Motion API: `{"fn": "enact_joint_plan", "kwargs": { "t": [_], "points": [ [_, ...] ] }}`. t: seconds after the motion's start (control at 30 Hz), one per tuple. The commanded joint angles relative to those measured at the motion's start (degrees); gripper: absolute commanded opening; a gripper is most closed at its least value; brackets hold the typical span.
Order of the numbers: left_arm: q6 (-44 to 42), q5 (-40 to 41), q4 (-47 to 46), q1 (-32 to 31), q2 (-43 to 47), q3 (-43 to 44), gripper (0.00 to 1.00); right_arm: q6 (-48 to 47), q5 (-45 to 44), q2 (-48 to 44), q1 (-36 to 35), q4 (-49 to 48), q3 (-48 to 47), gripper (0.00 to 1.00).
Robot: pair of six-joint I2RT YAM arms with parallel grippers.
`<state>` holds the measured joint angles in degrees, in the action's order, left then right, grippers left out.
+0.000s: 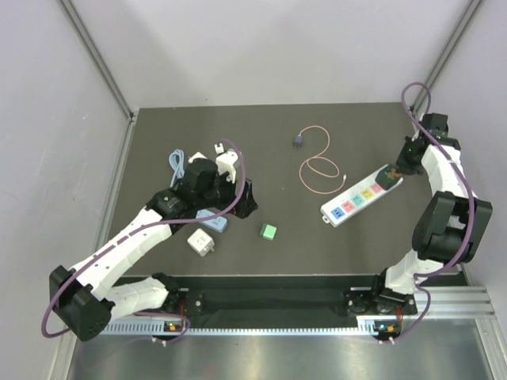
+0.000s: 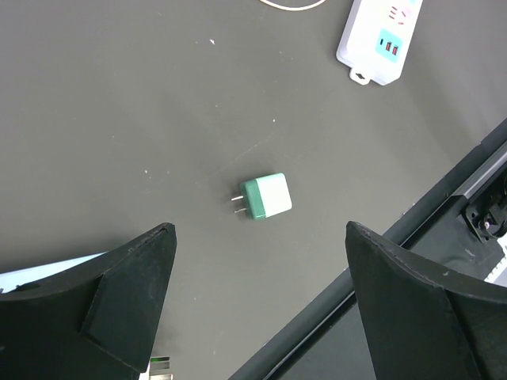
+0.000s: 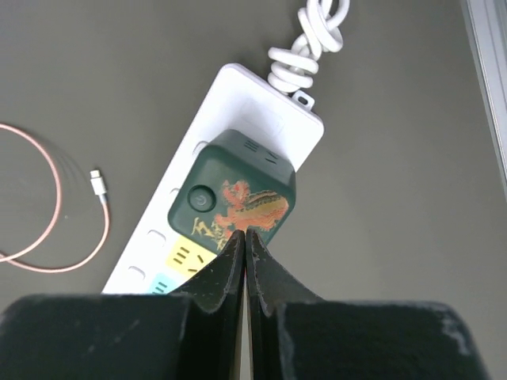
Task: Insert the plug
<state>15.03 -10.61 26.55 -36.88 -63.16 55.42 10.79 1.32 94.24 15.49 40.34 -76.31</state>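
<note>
Room, overhead: pale walls (image 1: 277, 47) enclose a dark grey desk (image 1: 190, 127).
Power strip, overhead: a white power strip (image 1: 356, 199) with coloured sockets lies slantwise on the right side of the desk.
Plug, overhead: the small dark grey plug (image 1: 297, 142) lies towards the far side, well apart from the strip. Its pink cable (image 1: 317, 168) loops nearer and ends in a white tip (image 1: 346, 176) near the strip.
Adapters, overhead: a green adapter (image 1: 268, 231) sits near the middle, and a white cube adapter (image 1: 200, 243) sits left of it.
Left hand, left wrist view: the left hand (image 2: 260, 237) hangs above the desk with fingers spread wide and nothing between them. The green adapter lies just beyond the fingertips, prongs pointing left.
Right hand, right wrist view: the right hand (image 3: 246, 235) has its fingers pressed together, gripping nothing. The tips are over a dark green block (image 3: 238, 186) at the strip's end, and I cannot tell whether they touch it.
Cord, right wrist view: a bundled white cord (image 3: 309, 39) leaves that end of the strip.
</note>
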Motion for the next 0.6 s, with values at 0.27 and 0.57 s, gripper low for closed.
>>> {"fn": "enact_joint_plan", "kwargs": {
  "t": [0.27,0.57],
  "points": [
    [-0.6,1.6,-2.5,-0.3,0.8,0.4,0.92,1.3,6.2,-3.7,-6.0,-7.1,10.3,0.00],
    [0.2,4.7,-2.2,-0.2,-0.2,0.6,0.94,-5.3,-6.6,1.5,-6.0,-9.6,7.2,0.00]
  ]
}}
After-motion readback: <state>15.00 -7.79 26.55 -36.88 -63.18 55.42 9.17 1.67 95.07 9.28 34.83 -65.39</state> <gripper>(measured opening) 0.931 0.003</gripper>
